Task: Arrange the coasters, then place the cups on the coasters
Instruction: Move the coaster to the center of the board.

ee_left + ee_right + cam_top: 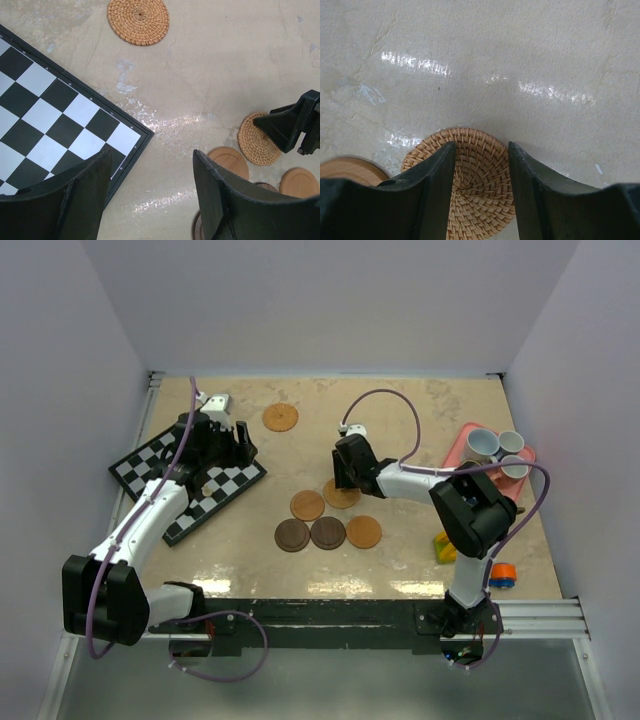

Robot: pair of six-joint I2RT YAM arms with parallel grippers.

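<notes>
Six coasters lie on the table. One woven coaster (280, 417) (138, 20) sits alone at the back. A second woven coaster (345, 498) (480, 190) (257, 145) lies under my right gripper (345, 475) (481, 146), whose jaws stand open, straddling its edge from above. In front lie two tan wooden coasters (307, 505) (363, 531) and two dark brown ones (292, 535) (327, 532). My left gripper (222, 445) (151, 152) hangs open and empty over the chessboard's corner. Three pale cups (480, 445) (511, 443) (515, 466) stand on the pink tray at the right.
A black-and-white chessboard (190, 485) (50, 115) lies tilted at the left under the left arm. The pink tray (458, 452) sits at the right edge. A yellow-green block (445, 546) and an orange-and-blue piece (502, 575) lie by the right arm's base.
</notes>
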